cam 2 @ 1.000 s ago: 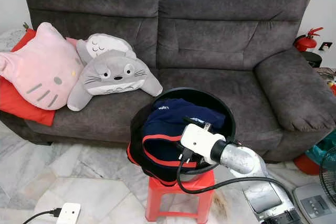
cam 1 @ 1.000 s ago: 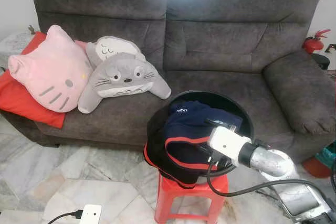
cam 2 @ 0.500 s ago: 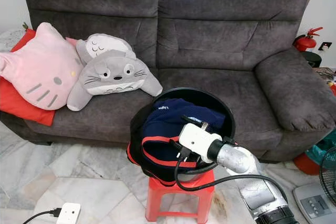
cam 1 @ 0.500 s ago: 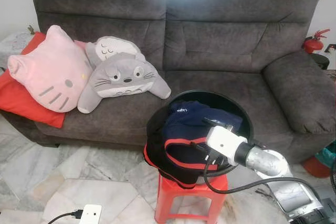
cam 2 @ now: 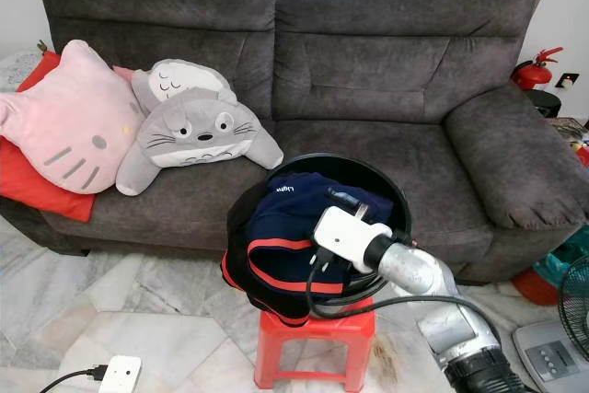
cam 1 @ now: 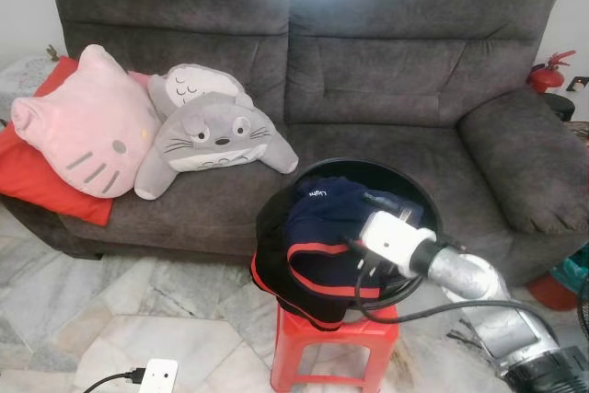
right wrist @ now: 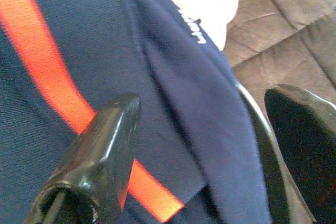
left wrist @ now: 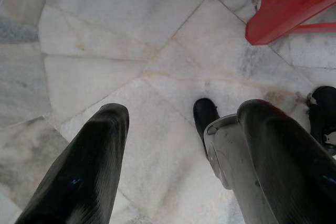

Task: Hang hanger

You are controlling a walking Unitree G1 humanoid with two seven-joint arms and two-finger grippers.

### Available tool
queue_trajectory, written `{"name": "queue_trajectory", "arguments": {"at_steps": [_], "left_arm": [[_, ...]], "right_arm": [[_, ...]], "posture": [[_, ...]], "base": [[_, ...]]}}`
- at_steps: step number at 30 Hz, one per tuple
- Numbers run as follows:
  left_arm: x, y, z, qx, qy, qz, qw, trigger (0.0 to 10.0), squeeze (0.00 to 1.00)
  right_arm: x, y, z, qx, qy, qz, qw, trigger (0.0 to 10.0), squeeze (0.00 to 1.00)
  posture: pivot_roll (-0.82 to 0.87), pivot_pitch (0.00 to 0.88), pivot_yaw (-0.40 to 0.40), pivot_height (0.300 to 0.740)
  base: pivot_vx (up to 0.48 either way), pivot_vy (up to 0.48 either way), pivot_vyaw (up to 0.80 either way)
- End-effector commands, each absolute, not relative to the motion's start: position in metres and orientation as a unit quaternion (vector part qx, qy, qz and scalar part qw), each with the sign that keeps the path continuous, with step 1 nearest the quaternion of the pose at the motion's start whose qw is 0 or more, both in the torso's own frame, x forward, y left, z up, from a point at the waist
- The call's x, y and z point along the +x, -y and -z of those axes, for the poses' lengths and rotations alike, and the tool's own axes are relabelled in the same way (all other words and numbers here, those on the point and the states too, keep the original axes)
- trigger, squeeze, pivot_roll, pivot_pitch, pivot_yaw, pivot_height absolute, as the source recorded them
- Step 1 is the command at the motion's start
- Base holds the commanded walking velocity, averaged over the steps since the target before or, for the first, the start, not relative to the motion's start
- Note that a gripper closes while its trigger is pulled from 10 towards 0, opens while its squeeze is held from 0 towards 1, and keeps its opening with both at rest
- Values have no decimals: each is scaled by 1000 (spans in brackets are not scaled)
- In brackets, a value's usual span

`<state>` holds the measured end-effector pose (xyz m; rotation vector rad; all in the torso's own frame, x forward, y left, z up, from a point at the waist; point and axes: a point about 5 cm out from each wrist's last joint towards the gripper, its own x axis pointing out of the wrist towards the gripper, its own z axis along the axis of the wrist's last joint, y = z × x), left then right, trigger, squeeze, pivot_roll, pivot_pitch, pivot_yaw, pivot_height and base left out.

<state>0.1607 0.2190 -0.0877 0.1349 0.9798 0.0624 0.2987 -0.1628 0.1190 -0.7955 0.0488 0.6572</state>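
Hovering at lower centre with fingers apart, the right gripper [right wrist: 210,145] faces navy clothing [cam 1: 327,227] in a black basket [cam 2: 391,192] — probably soft, light, slippery — no hanger visible to grip.

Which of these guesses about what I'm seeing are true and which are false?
1. The black basket sits on a red stool. True.
2. The right pincer is open above the navy garment. True.
3. The pink cat cushion lies on the floor. False: it rests on the sofa.
4. The left pincer grips a hanger. False: it hangs open over the marble floor.
5. The basket holds towels only. False: a navy, red-striped garment.
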Motion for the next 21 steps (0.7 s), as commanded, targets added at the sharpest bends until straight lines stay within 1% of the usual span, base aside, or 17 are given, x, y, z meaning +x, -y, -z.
{"name": "queue_trajectory", "arguments": {"at_steps": [1,8,11,14,17,18,20,21], "left_arm": [[160,-219,88,68,-471,-30,879,10000,0],[160,-219,88,68,-472,-29,878,10000,0],[160,-219,88,68,-472,-29,879,10000,0],[160,-219,88,67,-472,-30,879,10000,0],[160,-219,88,67,-472,-30,878,10000,0],[160,-219,88,67,-473,-29,878,10000,0],[160,-219,88,67,-473,-29,878,10000,0],[160,-219,88,67,-473,-27,878,10000,0]], "right_arm": [[302,165,-127,-381,-3,-301,874,10000,0],[303,163,-126,-379,0,-301,875,10000,0],[301,159,-126,-367,4,-310,877,10000,0],[296,153,-143,-323,36,-318,891,10000,0],[295,153,-146,-318,41,-316,893,10000,0],[289,153,-157,-298,56,-320,897,10000,0],[286,153,-162,-290,64,-322,899,10000,0],[282,152,-170,-271,73,-331,901,10000,0]], "posture": [[-141,0,2,740],[-141,0,2,740],[-141,0,2,740],[-139,0,2,740],[-139,0,2,740],[-145,0,5,740],[-145,0,5,740],[-150,0,8,740]], "base": [[0,0,0],[0,0,0],[0,0,0],[0,0,0],[0,0,0],[0,0,0],[0,0,0],[0,0,0]]}}
